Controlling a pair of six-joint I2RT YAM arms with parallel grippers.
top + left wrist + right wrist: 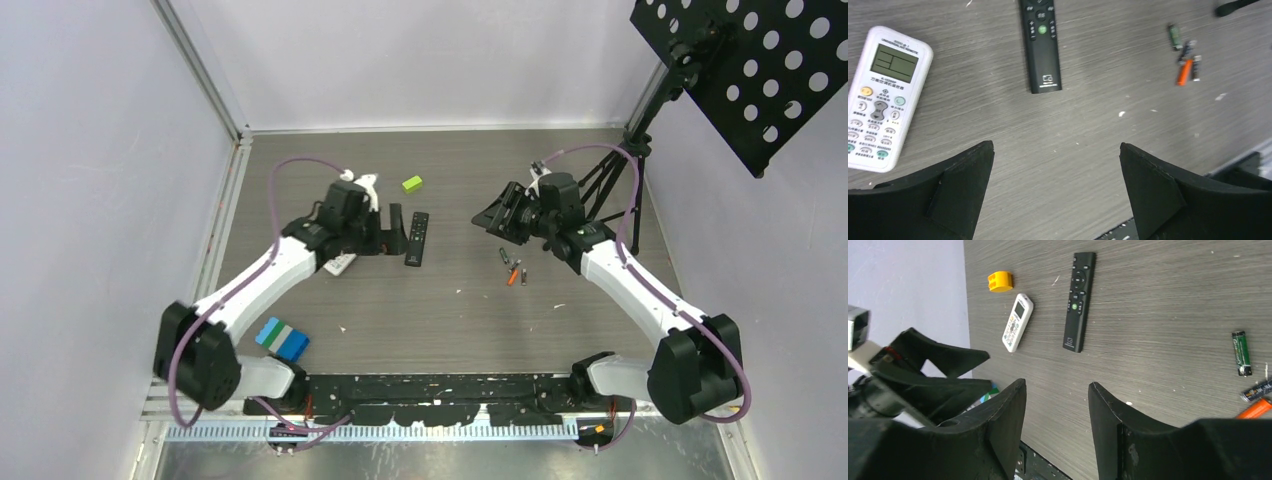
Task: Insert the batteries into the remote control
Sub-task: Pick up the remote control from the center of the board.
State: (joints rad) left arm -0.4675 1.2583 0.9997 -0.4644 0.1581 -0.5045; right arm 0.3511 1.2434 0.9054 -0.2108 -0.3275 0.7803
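A slim black remote (pixel 417 238) lies face up mid-table, also seen in the left wrist view (pixel 1040 45) and the right wrist view (pixel 1078 302). A white remote (pixel 883 97) with a display lies left of it, partly under my left arm (pixel 340 263). Several small batteries (pixel 512 268) lie loose to the right: a green one (pixel 1241 352), a dark one (pixel 1258 390) and an orange one (pixel 1184 72). My left gripper (pixel 1055 145) hovers open and empty beside the black remote (pixel 397 232). My right gripper (pixel 1057 382) is half open and empty, just above the batteries' far side (pixel 495 218).
A small lime block (pixel 412 183) sits behind the remotes and a separate yellow object shows in the right wrist view (pixel 1000 281). Blue, white and green blocks (pixel 282 338) lie near my left arm's base. A tripod (pixel 625 160) with a perforated black panel stands at the back right. Walls enclose the table.
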